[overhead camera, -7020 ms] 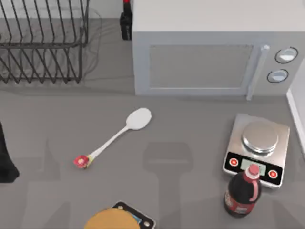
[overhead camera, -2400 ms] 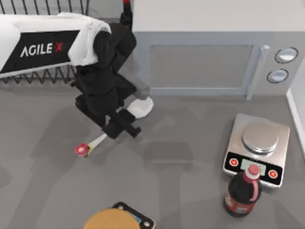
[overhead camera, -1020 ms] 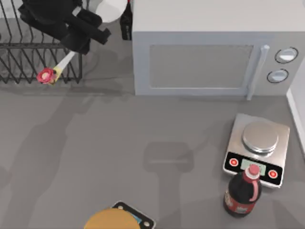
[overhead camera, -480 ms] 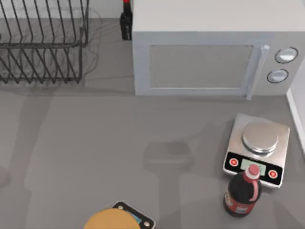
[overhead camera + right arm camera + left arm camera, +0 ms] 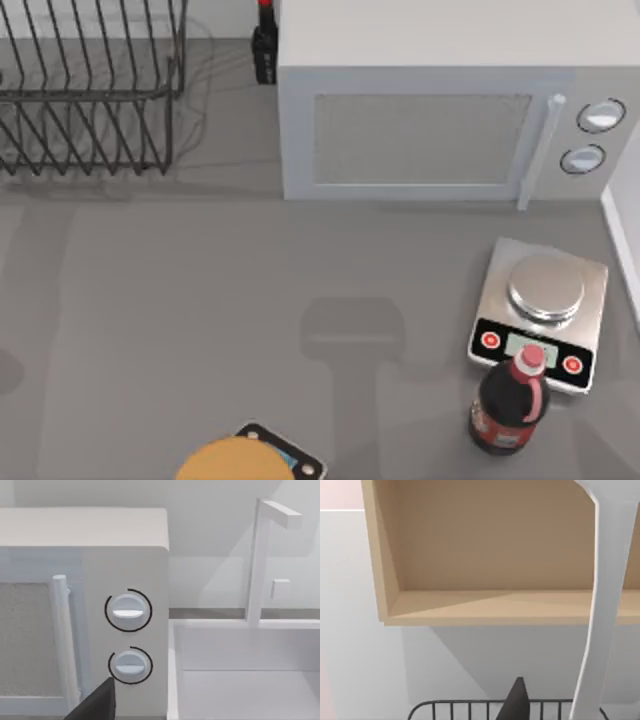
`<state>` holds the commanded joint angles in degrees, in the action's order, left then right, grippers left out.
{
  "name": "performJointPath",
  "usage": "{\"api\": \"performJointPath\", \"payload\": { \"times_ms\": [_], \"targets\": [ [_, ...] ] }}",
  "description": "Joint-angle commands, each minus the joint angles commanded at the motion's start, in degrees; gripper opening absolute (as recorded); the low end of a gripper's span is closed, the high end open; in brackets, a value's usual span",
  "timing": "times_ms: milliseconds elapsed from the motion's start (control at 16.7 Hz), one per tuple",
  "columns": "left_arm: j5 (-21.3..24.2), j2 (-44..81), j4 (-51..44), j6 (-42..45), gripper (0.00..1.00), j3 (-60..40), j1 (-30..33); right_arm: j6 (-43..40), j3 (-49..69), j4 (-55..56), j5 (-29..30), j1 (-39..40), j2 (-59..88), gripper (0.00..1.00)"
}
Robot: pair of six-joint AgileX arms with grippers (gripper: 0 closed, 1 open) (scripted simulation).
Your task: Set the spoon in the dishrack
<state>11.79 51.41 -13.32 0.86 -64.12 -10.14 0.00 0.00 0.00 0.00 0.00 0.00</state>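
The dark wire dishrack [image 5: 92,96] stands at the table's back left, with nothing between its tines in the top view. In the left wrist view the white spoon [image 5: 606,605] hangs upright close to the camera, its bowl end up, above the dishrack's top rail [image 5: 470,703]. My left gripper [image 5: 552,709] is shut on the spoon's handle; one dark fingertip [image 5: 516,701] shows beside it. The flower knob is hidden. My right gripper [image 5: 96,706] shows as a dark edge low in the right wrist view, facing the microwave's knobs.
A grey microwave [image 5: 430,110] fills the back middle, with a dark bottle [image 5: 264,40] between it and the rack. A kitchen scale [image 5: 541,312] and a cola bottle [image 5: 508,400] sit front right. Bread [image 5: 232,462] lies at the front edge. A white sink [image 5: 245,670] stands at the right.
Earlier my left arm held the spoon over the dishrack's right end in the top view. It has since left that view with the spoon.
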Motion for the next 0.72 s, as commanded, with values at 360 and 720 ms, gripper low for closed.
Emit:
{"api": "performJointPath", "payload": {
  "times_ms": [360, 720],
  "targets": [
    [-0.01, -0.13, 0.39, 0.03, 0.0, 0.11, -0.01, 0.0, 0.0, 0.0, 0.0, 0.0, 0.0, 1.0],
    [-1.13, 11.95, 13.18, -0.12, 0.0, 0.82, 1.12, 0.0, 0.0, 0.0, 0.0, 0.0, 0.0, 1.0]
  ]
}}
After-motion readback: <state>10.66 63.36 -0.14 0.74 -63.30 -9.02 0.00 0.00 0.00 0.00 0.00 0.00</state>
